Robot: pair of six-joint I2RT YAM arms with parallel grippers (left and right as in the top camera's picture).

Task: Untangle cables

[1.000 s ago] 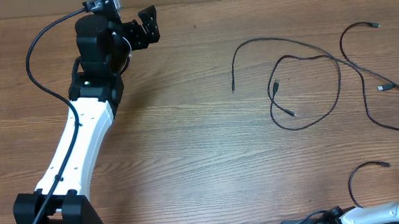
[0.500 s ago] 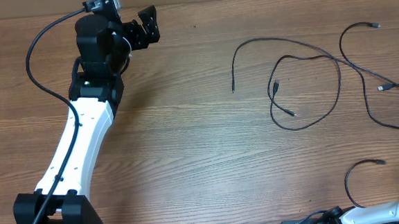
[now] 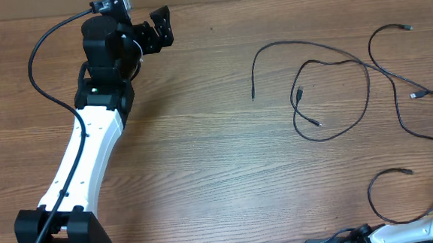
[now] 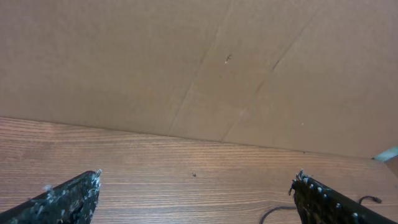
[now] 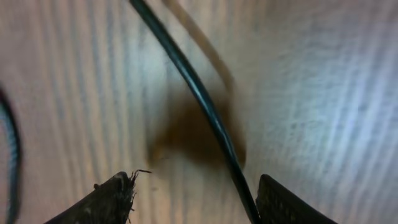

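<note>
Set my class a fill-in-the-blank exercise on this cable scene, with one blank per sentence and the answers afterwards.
1. The jaws of the left gripper are ___ and hold nothing.
2. In the overhead view, the tangled cables lie on the ___ side of the table.
3. In the right wrist view, a black cable runs ___ the two fingers of the right gripper.
Missing words: open; right; between.

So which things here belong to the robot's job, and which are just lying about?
Job: the crossed cables; the separate cable, between the fingers of the right gripper.
Just there: the wooden table; the cardboard wall; the left arm's own thick cord.
</note>
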